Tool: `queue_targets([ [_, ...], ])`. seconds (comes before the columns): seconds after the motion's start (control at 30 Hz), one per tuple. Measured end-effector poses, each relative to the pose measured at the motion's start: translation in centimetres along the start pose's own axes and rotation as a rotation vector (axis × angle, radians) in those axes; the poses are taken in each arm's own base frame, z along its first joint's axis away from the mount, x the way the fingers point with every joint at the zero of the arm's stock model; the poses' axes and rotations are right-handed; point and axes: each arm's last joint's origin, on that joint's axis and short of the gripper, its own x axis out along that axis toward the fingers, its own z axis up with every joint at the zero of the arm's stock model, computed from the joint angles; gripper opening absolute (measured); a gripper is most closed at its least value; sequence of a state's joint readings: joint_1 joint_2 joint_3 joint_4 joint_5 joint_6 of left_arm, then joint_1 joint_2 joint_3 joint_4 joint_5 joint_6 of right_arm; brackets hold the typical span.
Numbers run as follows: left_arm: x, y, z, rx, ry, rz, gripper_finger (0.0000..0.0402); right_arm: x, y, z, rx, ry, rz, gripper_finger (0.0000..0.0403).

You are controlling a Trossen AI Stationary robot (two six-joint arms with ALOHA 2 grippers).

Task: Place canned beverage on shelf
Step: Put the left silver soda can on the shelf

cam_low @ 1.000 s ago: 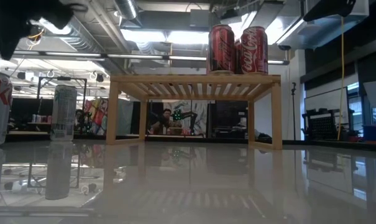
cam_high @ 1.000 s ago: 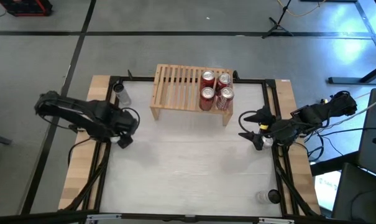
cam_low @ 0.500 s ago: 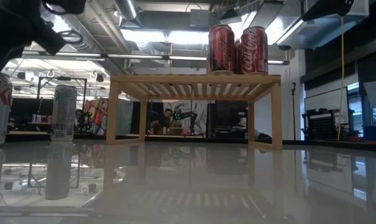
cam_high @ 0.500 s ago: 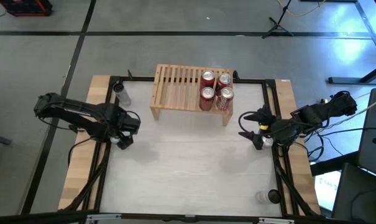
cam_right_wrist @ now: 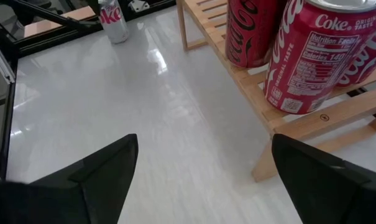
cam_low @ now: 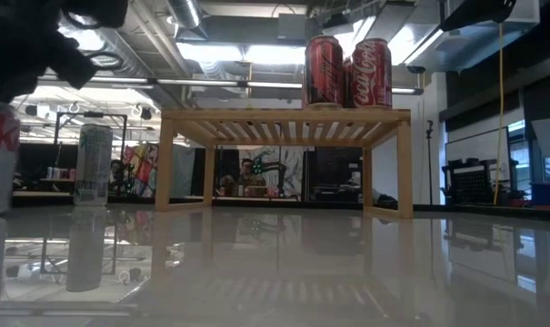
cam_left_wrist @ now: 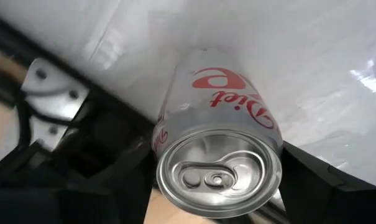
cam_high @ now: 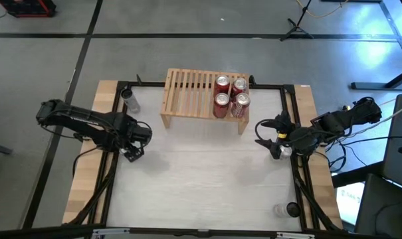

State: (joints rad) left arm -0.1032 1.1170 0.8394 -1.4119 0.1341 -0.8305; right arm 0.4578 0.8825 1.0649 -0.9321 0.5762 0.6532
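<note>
The glossy white tabletop sat inside a black frame with pale wooden boards along its left and right sides, on a grey concrete floor; the low view showed an industrial ceiling with strip lights behind. At the far edge stood the low light-wood slatted shelf, four red cola cans grouped at its right end, its left slats bare. A tall silver can stood alone near the far left corner. The left gripper was low at the table's left edge, its jaws on either side of a silver diet cola can; whether they gripped it I cannot tell. The right gripper waited at the right edge, jaws spread wide, holding nothing. The table's middle and near half lay open but for a can near the near right corner.
</note>
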Motion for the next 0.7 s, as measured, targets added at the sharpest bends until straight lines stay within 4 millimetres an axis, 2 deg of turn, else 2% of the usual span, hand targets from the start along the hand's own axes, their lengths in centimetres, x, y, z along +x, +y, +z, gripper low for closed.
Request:
queue_targets([
  [0.1,-1.0,-0.9,0.6,0.016,-0.05,-0.032,0.0258,0.0,0.0,0.0,-0.005,0.0,0.0,0.0358],
  [0.43,-6.7,-4.9,3.2,0.114,-0.174,-0.063,0.0258,0.0,0.1,-0.1,-0.006,0.034,0.044,0.0358],
  [0.57,-10.9,-7.0,3.6,0.221,-0.219,-0.17,0.0258,0.0,0.1,-0.3,-0.017,0.066,0.062,0.0358],
  [0.7,-14.9,-7.5,3.6,0.203,-0.282,-0.179,0.0258,0.0,0.1,-0.4,-0.045,0.085,0.089,0.0358],
])
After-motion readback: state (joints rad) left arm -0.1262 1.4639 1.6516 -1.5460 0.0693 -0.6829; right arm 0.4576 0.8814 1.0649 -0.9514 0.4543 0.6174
